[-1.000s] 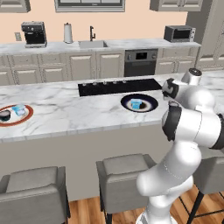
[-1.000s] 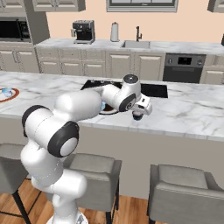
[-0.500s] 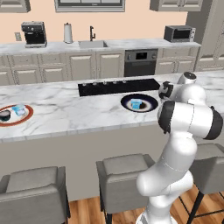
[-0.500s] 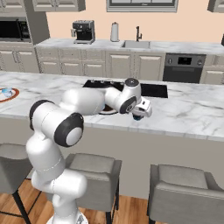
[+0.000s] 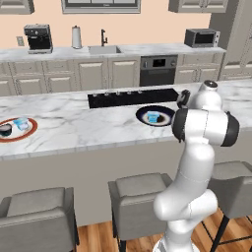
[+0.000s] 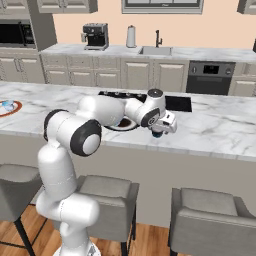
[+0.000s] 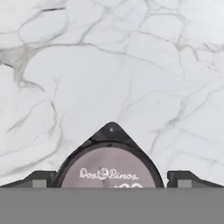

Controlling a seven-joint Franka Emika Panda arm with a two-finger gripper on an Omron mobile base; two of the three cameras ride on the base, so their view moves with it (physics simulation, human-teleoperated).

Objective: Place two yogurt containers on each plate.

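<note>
A yogurt container point(image 7: 109, 166) with a grey "Dos Pinos" lid sits between my fingertips point(image 7: 40, 178), and my gripper point(image 7: 111, 180) is still open around it. From the right base, the gripper point(image 6: 159, 131) is down over this cup on the marble, just right of the dark navy plate point(image 6: 120, 123). That plate point(image 5: 167, 114) carries one light blue cup point(image 5: 153, 117). The red-rimmed plate point(image 5: 29, 132) at far left holds a dark navy cup point(image 5: 6, 129) and a light blue cup point(image 5: 20, 123). My own arm hides most of the hand in the left base view.
The black cooktop point(image 5: 133, 97) lies behind the dark plate. The counter's front edge point(image 6: 190, 150) runs close below the gripper. Grey stools point(image 6: 210, 220) stand under the counter. A sink, coffee machine and microwave line the back wall.
My arm's elbow has swung round and the upper arm now stands more upright. The hand over the cup stays beside the dark plate, slightly lower in the right base view.
</note>
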